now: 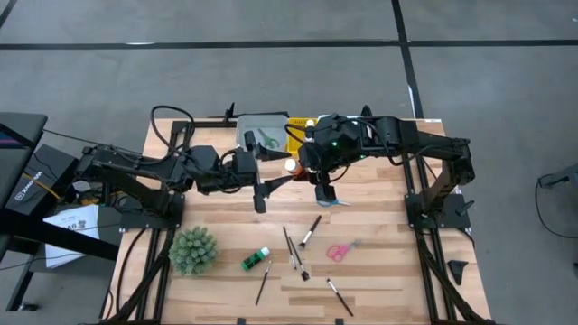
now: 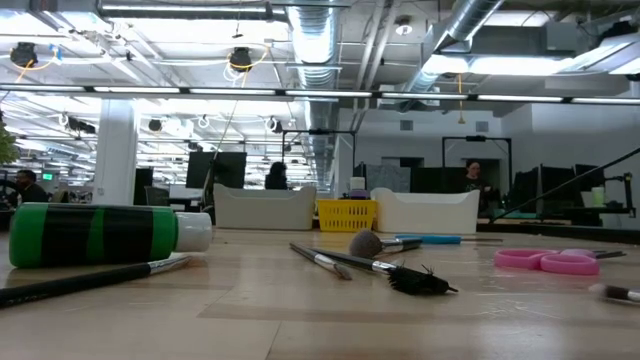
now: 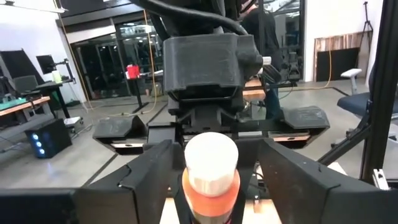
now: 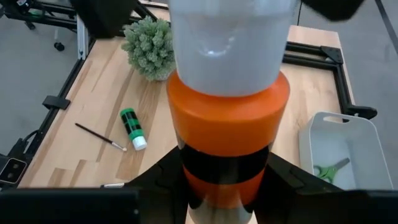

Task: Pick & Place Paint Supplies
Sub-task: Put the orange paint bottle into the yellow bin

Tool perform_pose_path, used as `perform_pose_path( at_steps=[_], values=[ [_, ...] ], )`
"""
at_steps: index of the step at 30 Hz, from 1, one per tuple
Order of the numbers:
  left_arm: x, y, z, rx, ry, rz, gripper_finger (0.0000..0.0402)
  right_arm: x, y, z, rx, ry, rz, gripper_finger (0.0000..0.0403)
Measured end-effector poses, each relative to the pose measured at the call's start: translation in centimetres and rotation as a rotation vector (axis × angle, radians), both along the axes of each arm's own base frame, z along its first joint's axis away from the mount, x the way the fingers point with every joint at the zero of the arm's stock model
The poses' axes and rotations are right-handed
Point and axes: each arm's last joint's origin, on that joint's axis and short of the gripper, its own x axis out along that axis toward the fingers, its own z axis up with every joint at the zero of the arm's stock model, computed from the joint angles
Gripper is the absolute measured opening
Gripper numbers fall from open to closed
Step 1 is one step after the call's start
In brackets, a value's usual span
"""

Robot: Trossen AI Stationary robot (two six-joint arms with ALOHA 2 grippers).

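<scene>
Lying on pale wooden planks (image 2: 300, 320), a green paint bottle (image 2: 100, 235), dark brushes (image 2: 375, 265) and pink scissors (image 2: 545, 260) front a bright open-plan office; beyond, an orange, white-capped bottle (image 4: 227, 130) is gripped between the right gripper's (image 4: 224, 199) jaws, the left gripper's (image 3: 208, 180) fingers flanking it.

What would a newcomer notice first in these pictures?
First, the orange paint bottle with its white cap, held between the right pincer and the left pincer above the table's middle. Then the spiky green plant ball near the front left, with brushes scattered beside it.
</scene>
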Motion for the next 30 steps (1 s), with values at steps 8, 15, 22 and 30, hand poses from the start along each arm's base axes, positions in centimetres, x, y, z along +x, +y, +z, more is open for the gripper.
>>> perform_pose_path(
  at_steps=[8, 15, 22, 30],
  values=[
    [0.0, 0.01, -0.02, -0.042, -0.007, -0.002, 0.0185, 0.03, -0.2, 0.03, 0.0, -0.004, -0.006, 0.0124],
    [0.0, 0.02, -0.01, -0.046, -0.008, -0.001, 0.0153, 0.14, -0.16, 0.16, 0.0, -0.022, -0.004, 0.0124],
    [0.03, 0.18, 0.0, -0.062, -0.013, 0.002, 0.0124, 0.2, -0.12, 0.25, 0.003, -0.033, -0.001, 0.0124],
    [0.03, 0.35, 0.05, -0.062, -0.016, 0.008, 0.0108, 0.27, -0.11, 0.33, 0.007, -0.044, 0.001, 0.0124]
  ],
)
